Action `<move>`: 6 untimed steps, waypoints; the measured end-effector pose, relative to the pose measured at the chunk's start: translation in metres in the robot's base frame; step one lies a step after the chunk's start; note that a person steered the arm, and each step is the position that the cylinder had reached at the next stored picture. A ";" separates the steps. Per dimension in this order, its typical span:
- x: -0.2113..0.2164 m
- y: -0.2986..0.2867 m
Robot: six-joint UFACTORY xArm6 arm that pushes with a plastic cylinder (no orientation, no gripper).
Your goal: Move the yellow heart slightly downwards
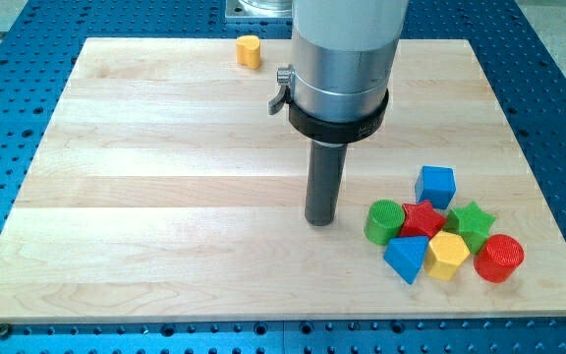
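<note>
Pale wooden board (165, 197) on blue perforated table (558, 98), my tip (320, 222) left of green cylinder (384, 220), no jaws fitted.

Board (165, 177): pale wood with lengthwise grain bands. Surrounding table (558, 118): blue, dotted with a regular hole grid. Rod: dark grey; its tip (319, 222) the same. Blocks: yellow heart (250, 50); blue cube (435, 185); green cylinder (384, 220); red star (422, 218); green star (472, 221); blue triangle (406, 258); yellow hexagon (447, 256); red cylinder (499, 259).
</note>
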State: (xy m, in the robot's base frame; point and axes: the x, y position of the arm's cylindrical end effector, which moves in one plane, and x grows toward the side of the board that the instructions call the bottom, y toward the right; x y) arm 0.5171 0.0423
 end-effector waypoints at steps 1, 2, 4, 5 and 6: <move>-0.009 0.000; -0.005 -0.016; -0.100 -0.183; -0.217 -0.202; -0.305 -0.186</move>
